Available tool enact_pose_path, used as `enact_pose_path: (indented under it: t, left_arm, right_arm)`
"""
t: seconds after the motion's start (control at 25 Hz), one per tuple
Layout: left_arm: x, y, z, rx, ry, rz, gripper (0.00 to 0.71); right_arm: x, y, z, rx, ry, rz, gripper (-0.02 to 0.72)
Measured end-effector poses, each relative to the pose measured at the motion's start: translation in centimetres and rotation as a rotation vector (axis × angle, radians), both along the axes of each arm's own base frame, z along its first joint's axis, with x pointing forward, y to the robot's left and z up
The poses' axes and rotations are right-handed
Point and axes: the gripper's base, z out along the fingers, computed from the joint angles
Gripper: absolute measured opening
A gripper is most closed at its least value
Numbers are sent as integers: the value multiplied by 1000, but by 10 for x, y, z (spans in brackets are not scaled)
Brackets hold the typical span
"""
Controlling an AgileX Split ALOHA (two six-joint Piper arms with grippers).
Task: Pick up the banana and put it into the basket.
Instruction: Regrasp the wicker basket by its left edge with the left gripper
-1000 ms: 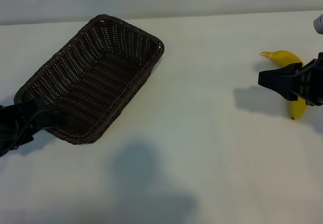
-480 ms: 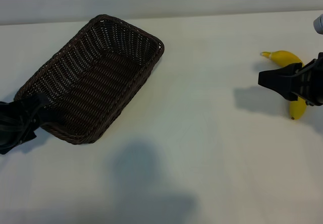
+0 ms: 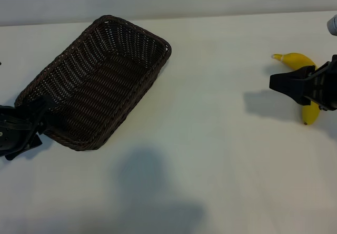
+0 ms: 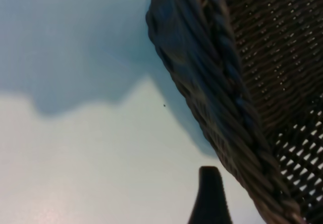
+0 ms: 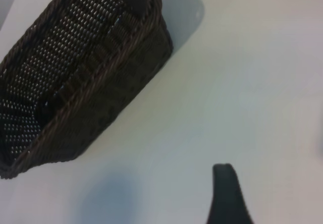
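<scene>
Nearest the camera we saw only bare white table (image 3: 210,155) with a soft shadow across it. Just beyond, at the left edge, the left gripper (image 3: 36,119) had changed since a second before — its dark body had dropped lower and turned, and its tips now sat against the near corner of the basket (image 3: 131,39), where earlier they had reached up along that corner's rim. In the left wrist view we found the woven rim filling one side, with a single dark fingertip (image 4: 209,196) showing just beside it on the outside; the jaws stood spread, and we could not tell whether they straddled the rim or merely rested beside it. The basket itself lay where it had been, slanting away from that corner, and we saw nothing inside it but dark weave. Well apart to the right, the right gripper (image 3: 279,82) had not shifted; it hung with jaws parted over the middle of the banana (image 3: 297,60), hiding part of it, and we could not tell whether it touched the fruit. The banana lay on the table near the right edge — outside the basket.
</scene>
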Motion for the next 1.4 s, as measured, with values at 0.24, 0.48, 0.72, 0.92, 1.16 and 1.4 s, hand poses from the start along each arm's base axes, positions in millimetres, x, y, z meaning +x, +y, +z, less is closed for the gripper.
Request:
enact_pose_path:
  t: [0.24,0.48,0.72,0.92,1.16,1.4]
  left_arm:
    - [4,2,-2,9,-19,19,562]
    - [5,3,-3,16,-26,23,562]
    - [9,3,-12,28,1,21,562]
    - [14,5,-28,48,49,20,562]
    - [19,8,-36,62,58,43,562]
    - [22,10,-40,76,53,60,514]
  right_arm:
    - [0,0,0,0,0,0,458]
    - [0,0,0,0,0,0,458]
    - [0,0,0,0,0,0,458]
    - [0,0,0,0,0,0,458]
    - [0,0,0,0,0,0,457]
    - [0,0,0,0,0,0,457]
